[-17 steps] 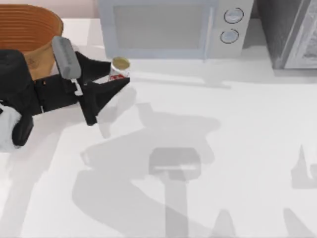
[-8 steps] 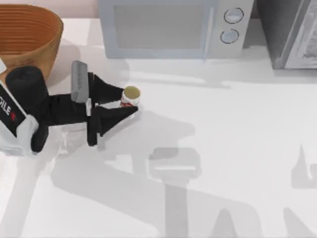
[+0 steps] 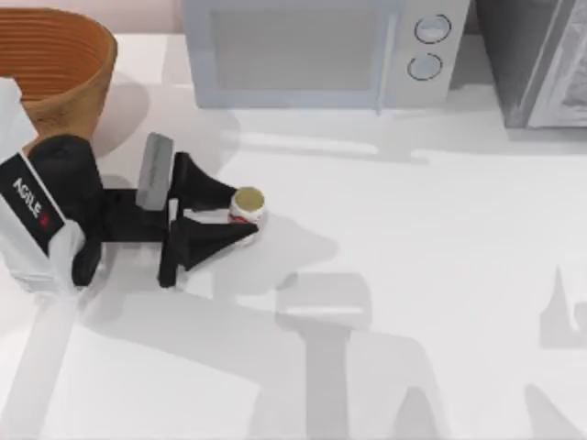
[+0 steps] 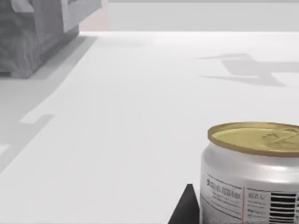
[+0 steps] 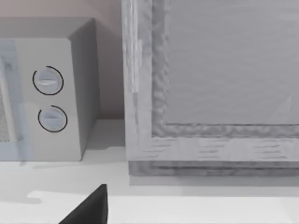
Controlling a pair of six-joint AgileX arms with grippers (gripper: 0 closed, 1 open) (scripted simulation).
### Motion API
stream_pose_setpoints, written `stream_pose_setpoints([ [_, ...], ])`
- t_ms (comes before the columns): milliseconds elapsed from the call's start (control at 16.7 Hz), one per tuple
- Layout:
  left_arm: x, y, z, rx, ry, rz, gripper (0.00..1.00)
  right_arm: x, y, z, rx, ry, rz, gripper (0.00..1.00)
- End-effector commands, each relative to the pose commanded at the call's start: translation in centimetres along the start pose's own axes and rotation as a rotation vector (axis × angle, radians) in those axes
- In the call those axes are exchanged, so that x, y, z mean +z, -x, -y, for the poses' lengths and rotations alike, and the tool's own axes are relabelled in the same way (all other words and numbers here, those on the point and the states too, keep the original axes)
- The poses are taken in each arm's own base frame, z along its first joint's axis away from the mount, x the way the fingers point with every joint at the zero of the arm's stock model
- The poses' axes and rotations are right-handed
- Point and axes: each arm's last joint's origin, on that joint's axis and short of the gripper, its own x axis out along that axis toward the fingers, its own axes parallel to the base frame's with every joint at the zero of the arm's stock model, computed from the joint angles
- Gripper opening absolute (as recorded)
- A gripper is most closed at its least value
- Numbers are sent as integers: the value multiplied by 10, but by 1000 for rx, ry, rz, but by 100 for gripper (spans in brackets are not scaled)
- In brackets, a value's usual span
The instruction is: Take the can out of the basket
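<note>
Top view: left gripper (image 3: 246,216) lies low over the tabletop (image 3: 413,275), left of centre, its two black fingers (image 3: 213,190) closed on the can (image 3: 248,205) from either side. Can stands upright, golden-grey top up, red marks on its white side; it is outside the basket (image 3: 55,64) and well apart from it, toward the tabletop's middle. Basket sits at the far left corner, orange-brown ribbed inside, tan outer wall, w/ the left arm's white and black body just in front of it. A grey microwave (image 3: 312,50) w/ two round knobs (image 3: 431,29) stands along the back edge, right of the basket; a darker grey cabinet (image 3: 541,55) stands at the back right corner. Arm shadows fall across the tabletop's middle and near side.

Left wrist view: can (image 4: 252,172) close up, upright, silver wall w/ printed label, pull-tab top; one black fingertip (image 4: 186,207) touches its side. Beyond it, bare tabletop (image 4: 117,116) and the grey cabinet (image 4: 32,32) farther off.

Right wrist view: right arm parked, facing the microwave (image 5: 51,93), its two knobs (image 5: 48,80) and the cabinet (image 5: 215,84); one black finger (image 5: 88,210) of the right gripper shows at the edge; cannot tell whether that gripper is released or clenched.
</note>
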Motion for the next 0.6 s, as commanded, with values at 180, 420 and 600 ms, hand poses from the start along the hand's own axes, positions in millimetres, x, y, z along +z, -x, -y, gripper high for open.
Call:
stream_pose_setpoints([
  [180, 0, 0, 0, 0, 0, 0, 0, 0, 0, 0, 0, 0, 0, 100],
  [420, 0, 0, 0, 0, 0, 0, 8, 0, 0, 0, 0, 0, 0, 100],
  [600, 0, 0, 0, 0, 0, 0, 30, 0, 0, 0, 0, 0, 0, 100],
])
